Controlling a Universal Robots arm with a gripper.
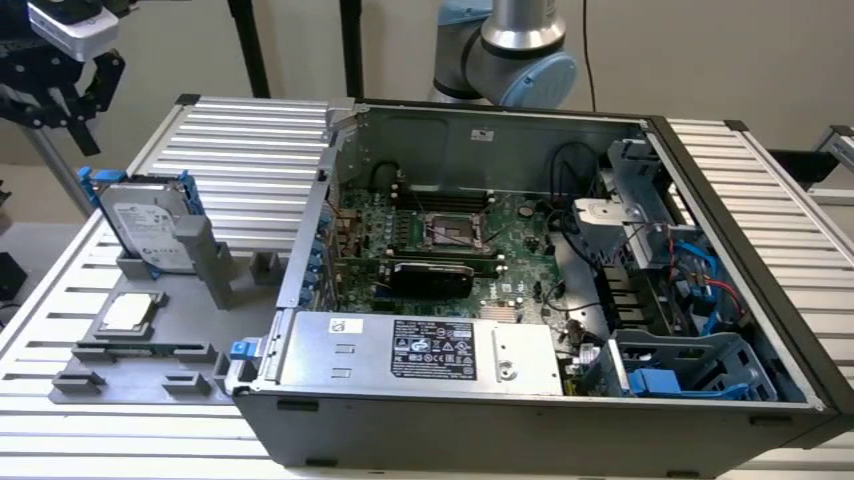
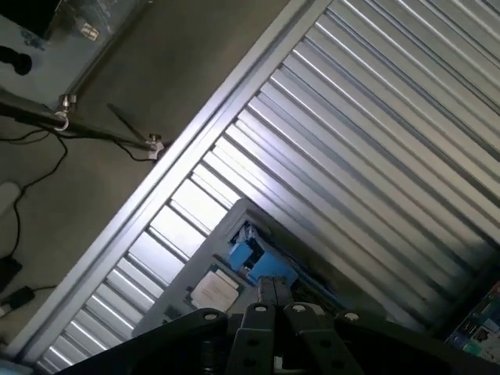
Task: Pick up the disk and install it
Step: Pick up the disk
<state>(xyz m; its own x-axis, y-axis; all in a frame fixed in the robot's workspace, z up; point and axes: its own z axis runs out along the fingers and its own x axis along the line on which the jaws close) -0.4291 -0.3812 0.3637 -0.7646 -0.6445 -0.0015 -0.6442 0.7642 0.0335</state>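
Below the gripper [image 1: 67, 118] — slightly toward the exterior view's right — the disk [image 1: 144, 228] stands on edge in a grey holder [image 1: 200, 262], long axis roughly upright. Its fingers [image 2: 266, 293] sit pressed together, empty, well apart from it.

We see the hand [image 1: 54, 105] cut off by the exterior view's left edge. The grey holder [image 1: 203, 258] hides the lower end of the disk [image 1: 140, 222], whose label print is too small for us to read. The arm [image 1: 514, 50] runs off the top edge, its base behind the computer case [image 1: 534, 430].
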